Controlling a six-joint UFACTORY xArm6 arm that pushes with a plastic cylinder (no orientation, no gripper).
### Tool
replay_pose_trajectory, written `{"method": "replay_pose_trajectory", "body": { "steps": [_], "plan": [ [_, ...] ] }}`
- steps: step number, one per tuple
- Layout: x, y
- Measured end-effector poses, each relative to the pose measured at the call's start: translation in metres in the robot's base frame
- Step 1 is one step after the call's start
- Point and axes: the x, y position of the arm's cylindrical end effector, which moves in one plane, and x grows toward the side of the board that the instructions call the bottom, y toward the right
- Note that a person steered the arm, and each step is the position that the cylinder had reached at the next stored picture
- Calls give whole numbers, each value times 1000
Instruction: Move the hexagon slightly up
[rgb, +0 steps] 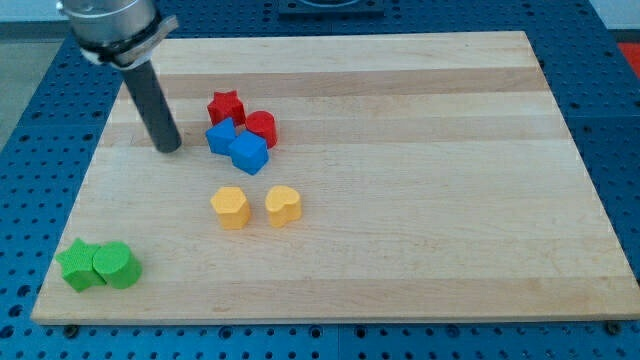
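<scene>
A yellow hexagon (230, 207) lies left of the board's middle, with a yellow heart-shaped block (283, 205) just to its right, apart from it. My tip (169, 148) rests on the board toward the view's upper left, above and left of the hexagon and well apart from it. It is left of a cluster of blocks: a red star (226, 106), a red round block (261, 128), a blue block of unclear shape (220, 136) and a blue cube (249, 154).
Two green blocks, a star-like one (77, 266) and a rounder one (116, 265), sit touching at the board's bottom left corner. The wooden board (430, 180) lies on a blue perforated table (30, 110).
</scene>
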Motion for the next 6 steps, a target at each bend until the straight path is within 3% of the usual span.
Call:
{"method": "replay_pose_trajectory", "body": {
  "steps": [3, 5, 6],
  "plan": [
    [116, 24],
    [121, 114],
    [111, 109]
  ]
}}
